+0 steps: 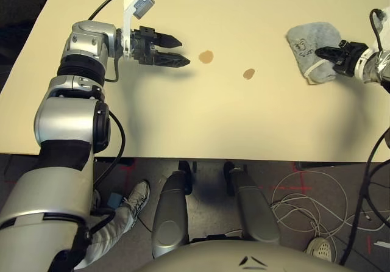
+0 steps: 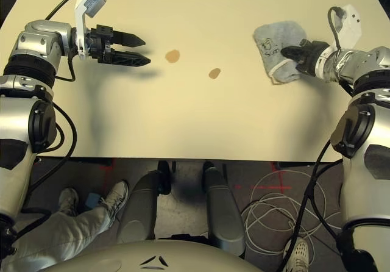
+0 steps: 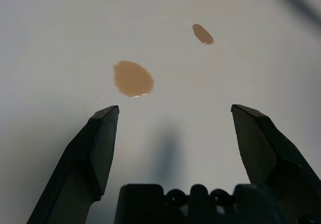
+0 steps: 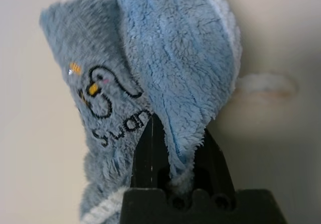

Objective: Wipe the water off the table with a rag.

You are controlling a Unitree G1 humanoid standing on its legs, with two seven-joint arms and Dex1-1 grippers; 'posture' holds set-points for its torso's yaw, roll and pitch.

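The grey-blue rag (image 1: 312, 47) lies at the right of the pale table (image 1: 244, 119), its dark drawing and lettering facing up. My right gripper (image 1: 325, 52) is shut on the rag, a fold of cloth (image 4: 175, 78) pinched between its black fingers. The water shows as two tan-brown spots: a larger one (image 1: 206, 57) and a smaller one (image 1: 248, 74) toward the rag. My left gripper (image 1: 177, 50) hovers open just left of the larger spot (image 3: 133, 78), nothing between its fingers.
The table's front edge (image 1: 195, 157) runs across the lower part of the view. Below it are the floor, white cables (image 1: 304, 205) and a person's shoe (image 1: 135, 197) at the left.
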